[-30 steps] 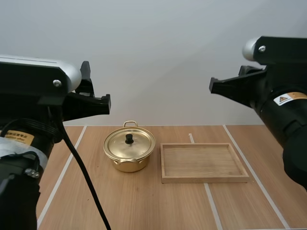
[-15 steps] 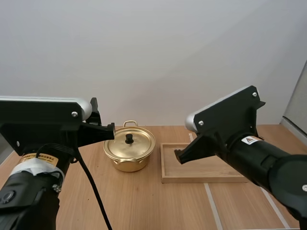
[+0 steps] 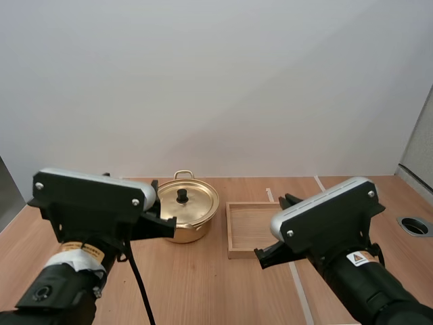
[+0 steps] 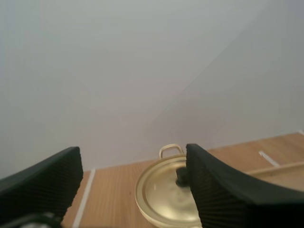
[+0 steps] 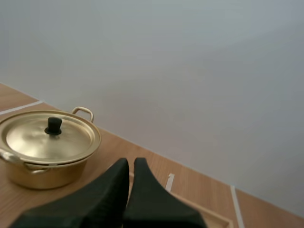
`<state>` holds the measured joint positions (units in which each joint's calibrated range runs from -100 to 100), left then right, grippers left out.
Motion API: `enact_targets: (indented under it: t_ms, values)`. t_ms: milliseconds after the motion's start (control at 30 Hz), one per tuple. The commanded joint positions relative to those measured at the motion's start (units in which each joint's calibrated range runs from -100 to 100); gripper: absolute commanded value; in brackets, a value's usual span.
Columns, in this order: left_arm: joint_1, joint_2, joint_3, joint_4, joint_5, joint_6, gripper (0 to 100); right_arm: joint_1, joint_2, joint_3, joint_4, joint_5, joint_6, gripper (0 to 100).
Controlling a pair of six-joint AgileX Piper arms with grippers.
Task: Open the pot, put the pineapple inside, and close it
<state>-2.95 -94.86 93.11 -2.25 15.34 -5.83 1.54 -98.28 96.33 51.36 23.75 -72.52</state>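
A golden pot (image 3: 189, 208) with a black-knobbed lid (image 3: 182, 196) on it stands on the wooden table, left of the wooden tray (image 3: 247, 220). My left gripper (image 4: 133, 159) is open, its two ribbed fingers (image 4: 52, 183) wide apart. Beyond them sits the pot (image 4: 161, 192), some way off. My right gripper (image 5: 130, 165) is shut on nothing, its fingers lying together as one dark wedge. It hangs above the table with the pot (image 5: 47, 142) off to one side and a corner of the tray (image 5: 211, 217) just past it.
In the high view my left arm (image 3: 91, 210) stands before the pot's left side, and my right arm (image 3: 331, 220) covers the tray's right half. White tape lines (image 3: 270, 195) cross the table. A round hole (image 3: 414, 225) sits near the right edge.
Both arms have sunk lower in the high view. The right arm now sits in front of the tray's right part. The pot and tray have not moved.
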Motion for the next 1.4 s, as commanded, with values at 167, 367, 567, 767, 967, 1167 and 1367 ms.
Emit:
enact_targets:
  t_ms: [167,367,567,767,967,1167,1367]
  values:
    - [0.22,-3.77,6.89,0.94,-1.01,-3.74,100,-1.86,-0.87,3.67,0.10,-12.53,8.25,9]
    - [1.06,-5.14,6.89,0.94,5.63,-7.74,100,-2.45,-1.72,3.67,-0.67,-5.99,14.85,9]
    - [2.29,-5.14,6.89,2.25,10.00,-11.74,100,-2.87,-1.72,3.67,-6.59,1.54,15.64,9]
    - [2.29,-5.14,6.89,2.25,15.46,-13.57,100,-3.29,-1.72,3.67,-9.89,1.55,23.21,9]
    - [2.22,-5.14,6.89,3.14,15.92,-13.46,100,-3.10,-1.72,3.67,-14.25,3.92,28.00,9]
    - [2.22,-5.14,6.89,3.14,15.92,-13.46,100,-2.89,-1.72,3.67,-14.93,5.30,28.37,9]
    - [2.22,-5.14,6.89,3.14,15.92,-13.46,100,-3.55,-1.72,3.67,-15.09,9.31,29.39,9]
